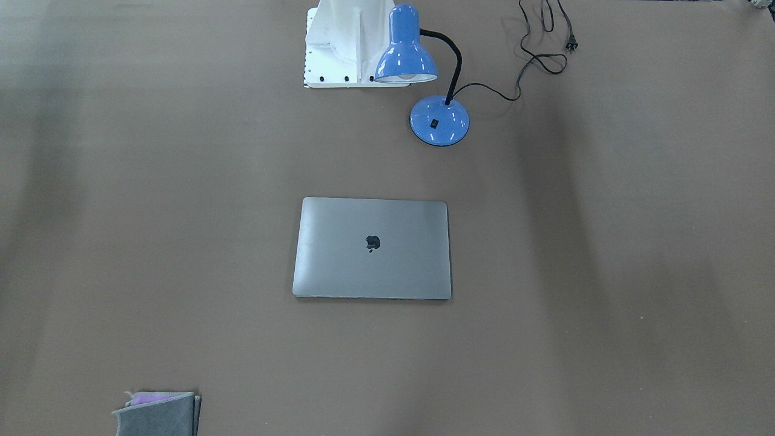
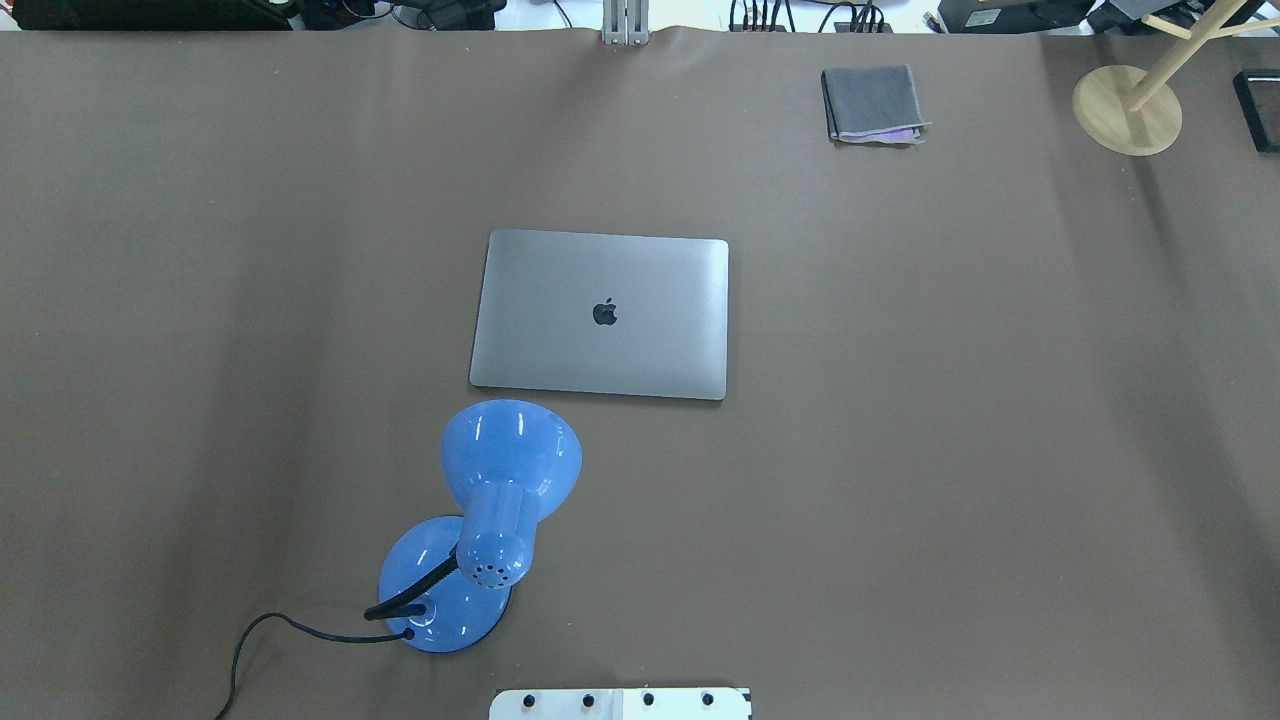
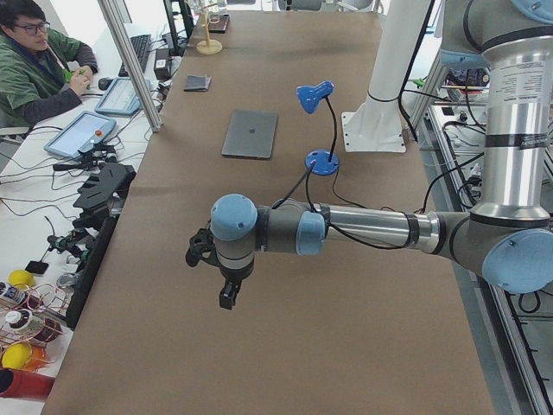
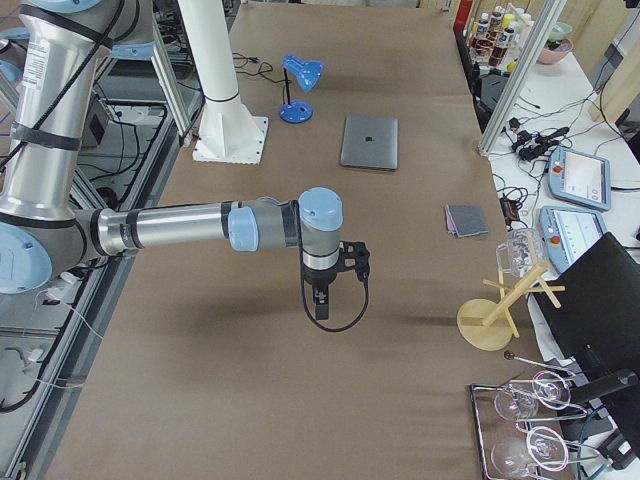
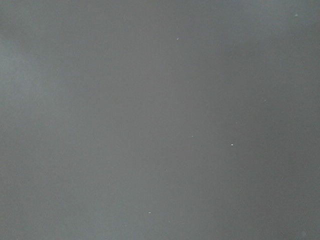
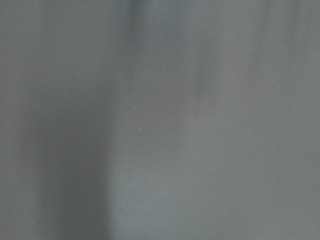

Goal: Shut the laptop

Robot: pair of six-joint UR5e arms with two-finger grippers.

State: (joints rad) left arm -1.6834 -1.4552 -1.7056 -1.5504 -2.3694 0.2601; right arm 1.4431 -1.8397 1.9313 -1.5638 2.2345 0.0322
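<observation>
A: Left gripper (image 3: pixel 226 294), right gripper (image 4: pixel 320 305). Jaws?

B: Only seen from the side. Cannot tell whether parted or closed. Both point down over the bare brown table (image 2: pixel 1000 450).

A: The thin space-grey metal laptop (image 2: pixel 600 315)?

B: Well apart from both jaws, inward along the table, between them. Its long axis lies along the line from gripper to gripper. Neither arm is clearly nearer. Lid already flat, logo up. I judge nothing is left to press.

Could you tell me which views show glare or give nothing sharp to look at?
Overhead exterior: bright glints on the glossy blue desk lamp; the closed space-grey metal laptop has a soft sheen. Both wrist views: only plain grey surface, no sharp detail.
</observation>
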